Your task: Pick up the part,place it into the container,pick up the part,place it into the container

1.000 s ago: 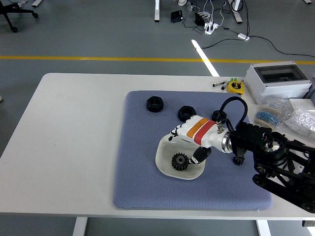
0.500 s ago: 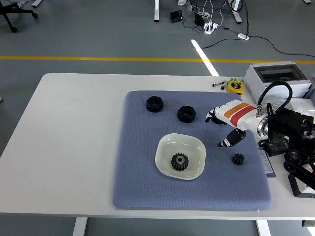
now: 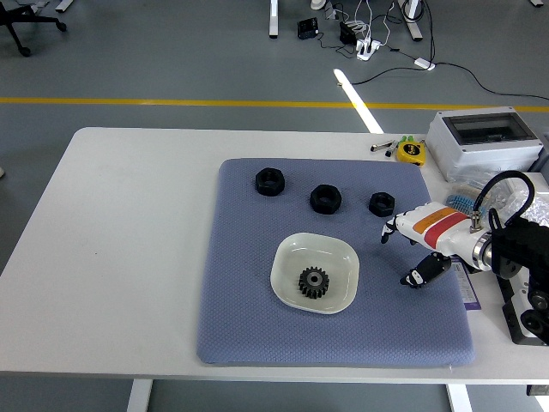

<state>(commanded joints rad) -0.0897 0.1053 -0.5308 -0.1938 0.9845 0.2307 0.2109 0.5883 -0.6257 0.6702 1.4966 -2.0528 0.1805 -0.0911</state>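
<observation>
Gear (image 3: 312,281) in bowl (image 3: 341,256), hand (image 3: 415,251) empty.

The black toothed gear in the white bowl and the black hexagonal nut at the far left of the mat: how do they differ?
The black toothed gear has pointed teeth round its rim; the black hexagonal nut has flat sides. The gear lies inside the white bowl, while the nut lies directly on the blue-grey mat. The gear shows a small centre hole, the nut a wide one. Both are black, lie flat, and no robot hand touches them.
</observation>
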